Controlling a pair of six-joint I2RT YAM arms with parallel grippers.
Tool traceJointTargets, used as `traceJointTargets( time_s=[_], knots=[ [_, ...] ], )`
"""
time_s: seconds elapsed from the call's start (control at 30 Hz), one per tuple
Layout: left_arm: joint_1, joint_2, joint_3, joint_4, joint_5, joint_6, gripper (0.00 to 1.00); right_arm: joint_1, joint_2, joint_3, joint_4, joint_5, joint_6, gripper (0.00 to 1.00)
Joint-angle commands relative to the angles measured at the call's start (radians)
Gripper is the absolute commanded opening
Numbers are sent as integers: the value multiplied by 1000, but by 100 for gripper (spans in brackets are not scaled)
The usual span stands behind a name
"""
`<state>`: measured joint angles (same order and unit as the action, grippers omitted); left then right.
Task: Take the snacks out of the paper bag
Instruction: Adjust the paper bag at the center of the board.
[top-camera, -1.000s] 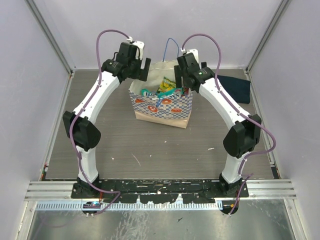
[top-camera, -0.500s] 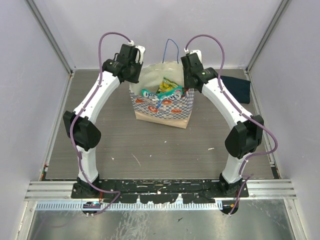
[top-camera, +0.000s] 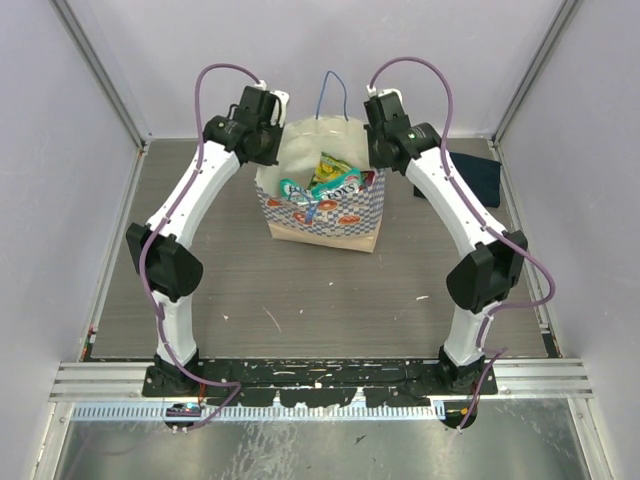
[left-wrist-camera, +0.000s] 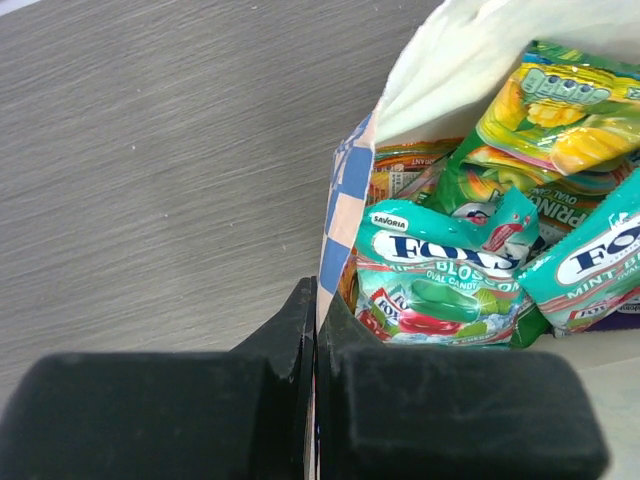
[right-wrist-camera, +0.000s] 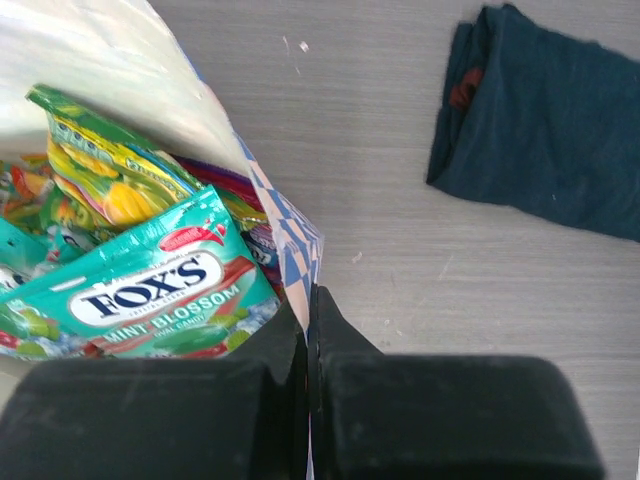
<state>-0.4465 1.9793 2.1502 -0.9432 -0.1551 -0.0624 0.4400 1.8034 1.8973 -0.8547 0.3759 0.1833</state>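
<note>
Top external view: the paper bag (top-camera: 330, 218) stands upright at the far centre of the table (top-camera: 300, 300), with the snacks (top-camera: 330, 178) piled inside. The left gripper (left-wrist-camera: 316, 305) is pinched on the bag's left rim and the right gripper (right-wrist-camera: 309, 310) on its right rim. A navy cloth (right-wrist-camera: 545, 120) lies apart to the right.

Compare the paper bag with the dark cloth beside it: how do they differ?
The paper bag stands upright and open, holding snacks; the dark cloth lies flat and folded. The bag is cream with blue-white checks; the cloth is plain navy. The left end effector and right end effector each pinch a side wall of the bag; the cloth is untouched. Both rest on the grey table.
</note>
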Motion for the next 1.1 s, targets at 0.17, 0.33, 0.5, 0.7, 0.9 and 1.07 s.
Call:
traceJointTargets(
  time_s=[0.17, 0.33, 0.5, 0.7, 0.9, 1.07],
  knots=[
    [0, 192, 471, 208, -107, -55, 0, -114, 286, 622, 82, -83, -101, 0],
    [-7, 213, 488, 485, -94, -26, 0, -120, 286, 600, 287, -125, -202, 0],
    [-70, -61, -163, 977, -136, 104, 0, -99, -39, -47, 712, -177, -227, 0],
    [-171, -305, -982, 1666, -283, 213, 0, 15, -399, -882, 1355, -181, -241, 0],
    [-253, -367, -1270, 1890, -510, 214, 0, 130, -576, -1217, 1467, -38, -235, 0],
    [-273, -408, -1375, 1923, -618, 166, 0, 169, -670, -1372, 1534, 117, -207, 0]
  ],
)
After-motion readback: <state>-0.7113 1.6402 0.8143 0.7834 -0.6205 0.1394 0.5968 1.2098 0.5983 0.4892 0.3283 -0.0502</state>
